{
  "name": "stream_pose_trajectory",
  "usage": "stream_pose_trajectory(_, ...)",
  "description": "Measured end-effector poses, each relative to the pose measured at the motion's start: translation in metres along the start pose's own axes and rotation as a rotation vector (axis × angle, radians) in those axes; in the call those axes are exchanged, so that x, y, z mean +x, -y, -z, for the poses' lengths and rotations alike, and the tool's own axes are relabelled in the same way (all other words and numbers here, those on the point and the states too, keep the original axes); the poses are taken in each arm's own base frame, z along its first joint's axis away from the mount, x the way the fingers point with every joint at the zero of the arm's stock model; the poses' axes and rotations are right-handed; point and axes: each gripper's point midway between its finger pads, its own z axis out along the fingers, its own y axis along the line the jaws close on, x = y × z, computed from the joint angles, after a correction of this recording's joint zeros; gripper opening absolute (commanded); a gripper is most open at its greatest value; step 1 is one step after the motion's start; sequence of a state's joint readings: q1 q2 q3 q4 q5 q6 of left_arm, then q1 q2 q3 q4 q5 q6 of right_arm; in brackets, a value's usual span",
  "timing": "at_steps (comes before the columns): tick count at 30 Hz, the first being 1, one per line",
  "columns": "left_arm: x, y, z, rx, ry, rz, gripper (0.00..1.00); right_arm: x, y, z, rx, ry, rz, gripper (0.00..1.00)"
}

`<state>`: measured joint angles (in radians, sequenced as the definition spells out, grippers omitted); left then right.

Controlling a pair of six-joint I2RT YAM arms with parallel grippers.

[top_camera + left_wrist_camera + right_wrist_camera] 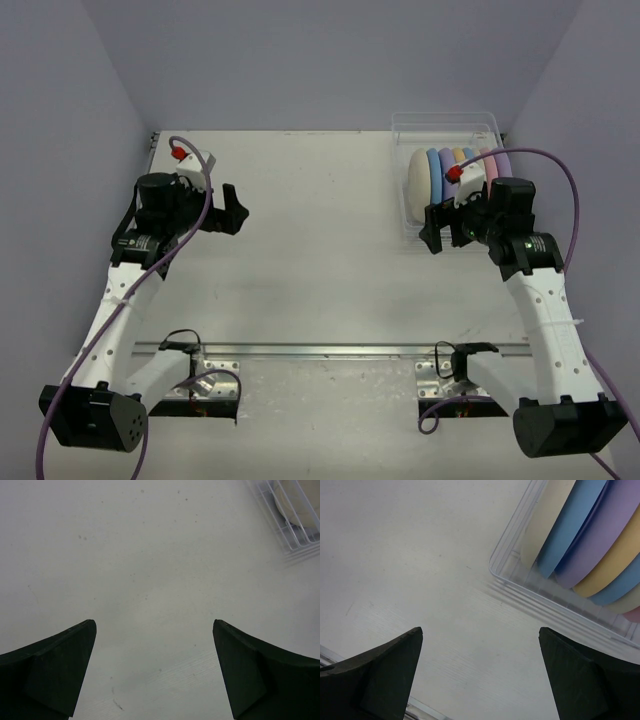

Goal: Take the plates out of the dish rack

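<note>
The clear dish rack stands at the back right of the table. Several plates stand on edge inside it: cream, blue, lavender, yellow and pink. My right gripper is open and empty, at the rack's near left corner, partly covering the plates from above. In the right wrist view the rack's corner and the cream plate, blue plate and lavender plate lie ahead of the open gripper. My left gripper is open and empty over bare table at the left.
The table is white with purple walls around it. A metal rail runs across near the arm bases. The left wrist view shows its open gripper and the rack's corner at top right.
</note>
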<state>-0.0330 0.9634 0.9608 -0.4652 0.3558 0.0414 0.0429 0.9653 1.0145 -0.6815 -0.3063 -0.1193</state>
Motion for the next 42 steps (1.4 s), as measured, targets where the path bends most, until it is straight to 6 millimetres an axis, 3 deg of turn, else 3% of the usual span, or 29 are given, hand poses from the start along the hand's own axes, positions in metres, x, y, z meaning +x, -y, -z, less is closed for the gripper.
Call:
stream_pose_trajectory(13, -0.001, -0.005, 0.0, -0.025, 0.004, -0.005, 1.0, 0.016, 0.016, -0.015, 0.062, -0.093, -0.039, 0.99)
stream_pose_trajectory(19, -0.001, -0.006, 0.0, -0.031, 0.006, -0.006, 1.0, 0.012, 0.022, -0.023, 0.064, -0.117, -0.04, 0.99)
stream_pose_trajectory(36, -0.001, -0.006, -0.001, -0.03, 0.008, -0.007, 1.0, 0.013, 0.025, -0.024, 0.078, -0.124, -0.041, 0.99)
stream_pose_trajectory(42, 0.0, -0.006, -0.002, -0.03, 0.006, -0.008, 1.0, 0.017, 0.042, -0.026, 0.106, -0.149, -0.084, 0.99)
